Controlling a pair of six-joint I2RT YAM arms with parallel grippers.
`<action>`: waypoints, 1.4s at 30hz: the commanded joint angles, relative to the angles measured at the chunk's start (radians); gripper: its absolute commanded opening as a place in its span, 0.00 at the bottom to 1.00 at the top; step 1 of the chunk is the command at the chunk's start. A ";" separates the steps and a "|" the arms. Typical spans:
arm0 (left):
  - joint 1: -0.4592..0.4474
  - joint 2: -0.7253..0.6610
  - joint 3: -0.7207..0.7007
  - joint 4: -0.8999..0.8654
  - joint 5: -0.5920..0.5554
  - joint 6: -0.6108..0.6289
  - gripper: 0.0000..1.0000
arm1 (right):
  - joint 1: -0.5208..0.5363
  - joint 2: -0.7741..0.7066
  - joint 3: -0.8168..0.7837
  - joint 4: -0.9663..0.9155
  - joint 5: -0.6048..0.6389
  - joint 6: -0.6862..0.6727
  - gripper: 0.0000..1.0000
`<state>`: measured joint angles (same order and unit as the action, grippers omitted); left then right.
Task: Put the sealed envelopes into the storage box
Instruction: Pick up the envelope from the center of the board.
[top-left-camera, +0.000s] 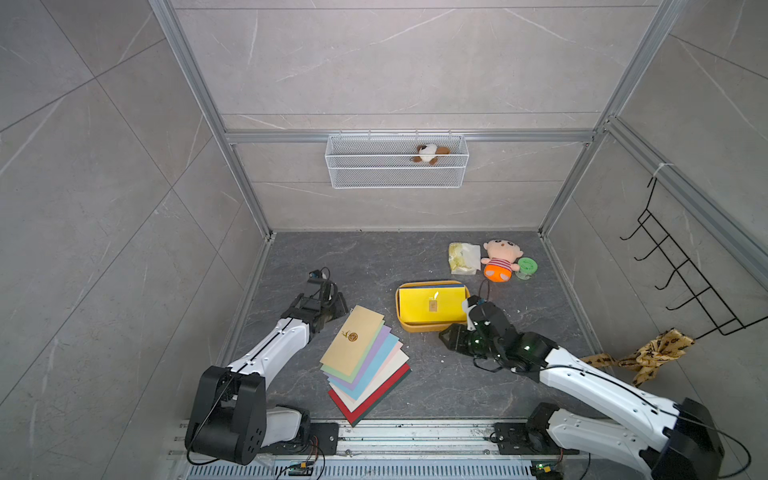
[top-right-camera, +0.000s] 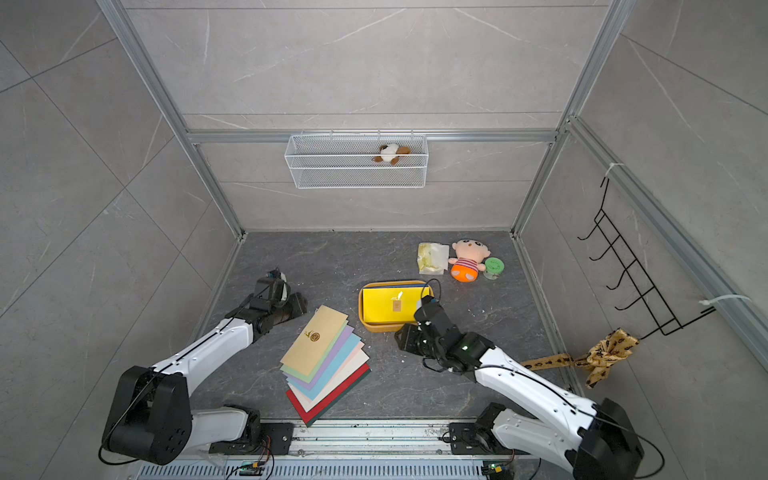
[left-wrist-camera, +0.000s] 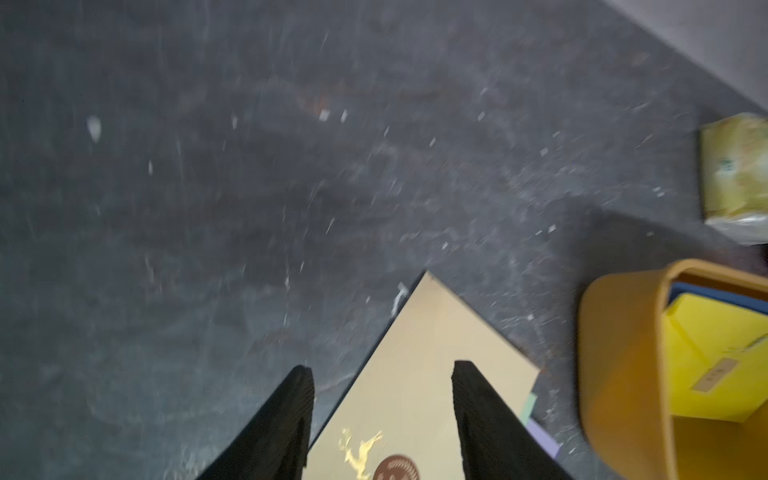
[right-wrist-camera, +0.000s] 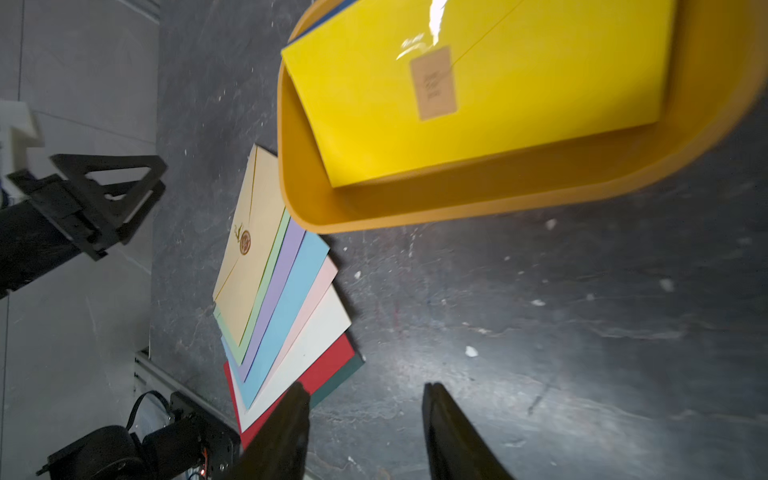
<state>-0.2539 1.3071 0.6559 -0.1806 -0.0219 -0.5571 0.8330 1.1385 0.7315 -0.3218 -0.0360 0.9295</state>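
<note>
Fanned sealed envelopes (top-left-camera: 365, 361) were seen lying nearest, tan envelope (top-left-camera: 353, 336) topmost. Left gripper (left-wrist-camera: 383, 368) shown spread, empty, at its far corner; right gripper (right-wrist-camera: 365, 388) spread, empty, beside storage box (top-left-camera: 419, 328), yellow envelope (top-left-camera: 432, 305) inside. Advised: only top envelope to be pinched, by corner.

2 high downward views; 2 close wrist views of storage box (left-wrist-camera: 615, 353)

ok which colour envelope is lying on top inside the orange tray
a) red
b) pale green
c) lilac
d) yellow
d: the yellow envelope lies face up on top in the storage box, while the red, lilac and pale green ones sit in the fanned stack outside it.
</note>
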 joint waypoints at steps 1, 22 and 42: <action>-0.006 -0.068 -0.044 0.050 0.021 -0.127 0.58 | 0.127 0.144 0.087 0.148 0.113 0.138 0.48; -0.001 -0.025 -0.178 0.093 0.028 -0.198 0.55 | 0.299 0.813 0.540 0.309 0.092 0.303 0.43; -0.001 -0.006 -0.252 0.133 0.078 -0.207 0.46 | 0.260 0.923 0.528 0.360 0.047 0.379 0.41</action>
<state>-0.2569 1.2816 0.4355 0.0101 0.0227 -0.7521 1.0981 2.0403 1.2671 0.0166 0.0147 1.2842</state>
